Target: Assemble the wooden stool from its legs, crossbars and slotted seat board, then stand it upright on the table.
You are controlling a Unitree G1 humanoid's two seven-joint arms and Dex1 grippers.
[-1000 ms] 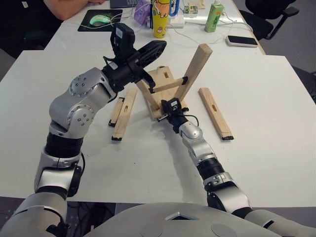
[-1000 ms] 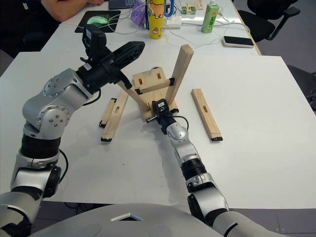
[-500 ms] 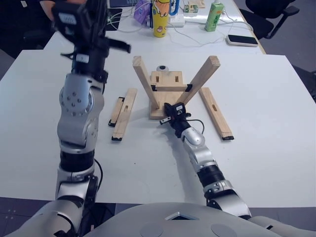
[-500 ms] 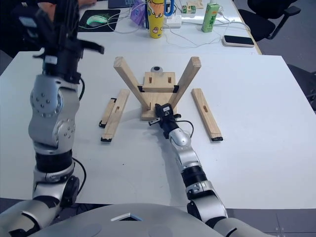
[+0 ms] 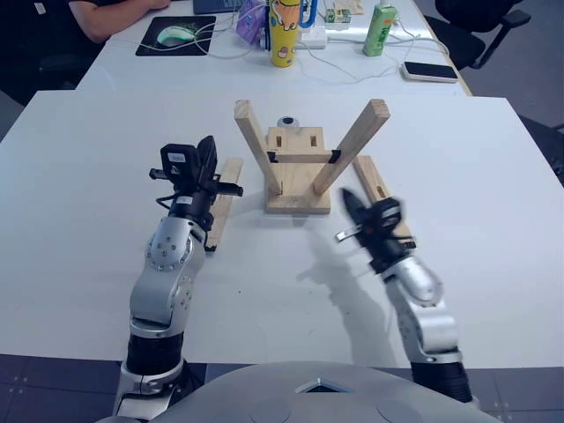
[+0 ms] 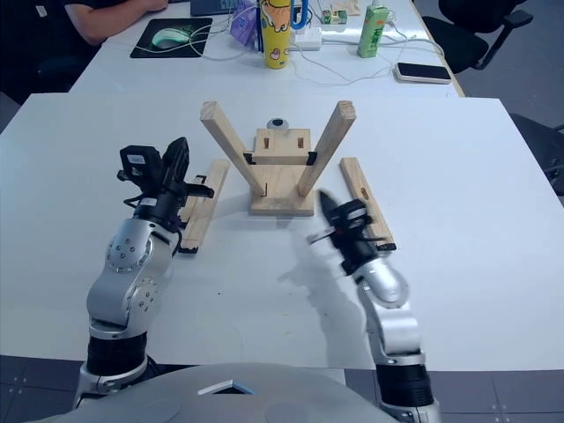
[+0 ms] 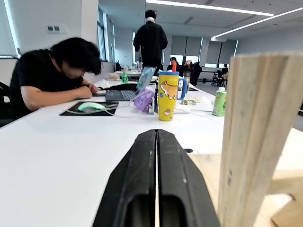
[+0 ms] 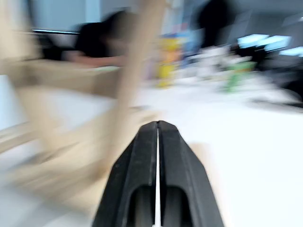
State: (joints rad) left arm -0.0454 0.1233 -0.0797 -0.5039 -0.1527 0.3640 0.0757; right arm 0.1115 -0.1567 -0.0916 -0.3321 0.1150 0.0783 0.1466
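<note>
Wooden stool [image 5: 298, 172] away from table [image 5: 88, 159] edges; left claw [image 5: 208, 148], right claw [image 5: 346, 196] flanking.

Bright, even light comes from ceiling strips [image 7: 208, 8] along the top; the stool [image 5: 295, 201] casts a faint, soft shadow on the white table [image 5: 88, 159].

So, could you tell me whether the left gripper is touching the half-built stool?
Apart. The left eye view shows white table between the left gripper and the stool.

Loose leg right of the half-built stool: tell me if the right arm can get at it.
Probably yes: the right gripper hangs close by that leg, nothing between them, though its fingers are shut.
</note>
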